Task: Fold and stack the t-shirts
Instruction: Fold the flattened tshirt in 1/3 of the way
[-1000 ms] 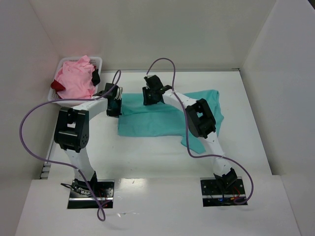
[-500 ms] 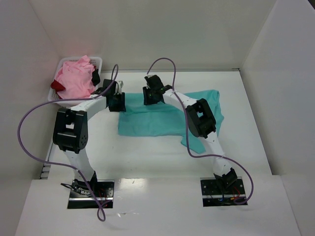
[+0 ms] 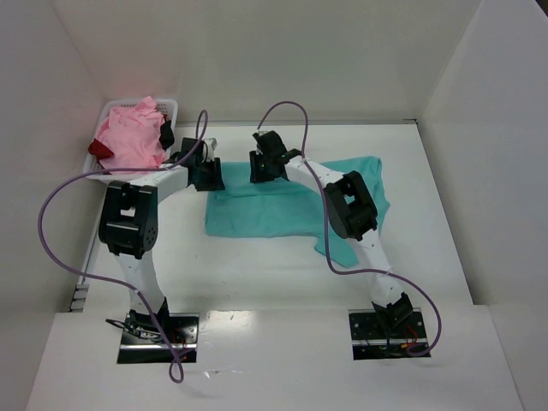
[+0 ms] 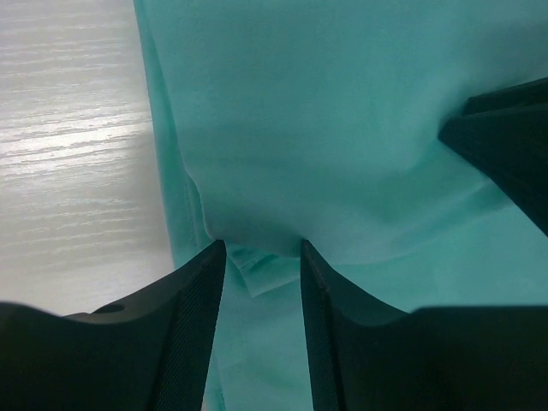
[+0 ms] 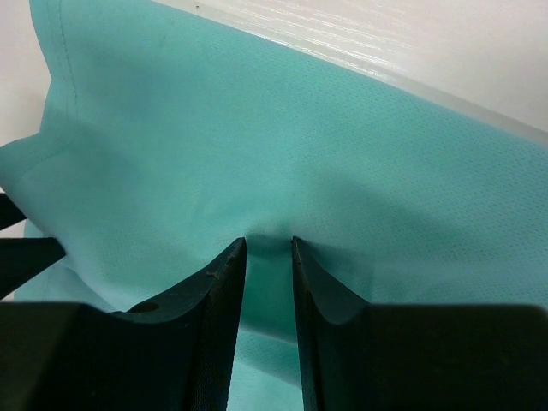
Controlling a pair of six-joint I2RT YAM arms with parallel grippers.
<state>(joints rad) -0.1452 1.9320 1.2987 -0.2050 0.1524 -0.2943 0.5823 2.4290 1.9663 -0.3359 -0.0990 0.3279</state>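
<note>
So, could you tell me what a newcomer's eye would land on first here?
The teal-turquoise cloth t-shirt spread across mid-table draws the eye, with the left gripper and right gripper both at its far edge. Next, the light pink cloth shirt heaped in the white plastic lattice basket, far-left corner.

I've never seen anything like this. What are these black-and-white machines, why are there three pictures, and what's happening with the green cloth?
These are robot arms, a left arm and a right arm, bolted to a white table. The wide picture looks down from above. The two close-ups come from cameras on the wrists, so each shows its own black fingers. A teal t-shirt lies spread on the table. The right gripper pinches its far edge. The left gripper is at that edge too, fingers apart, not clamping. In the basket lie a pink t-shirt and a dark red t-shirt.
</note>
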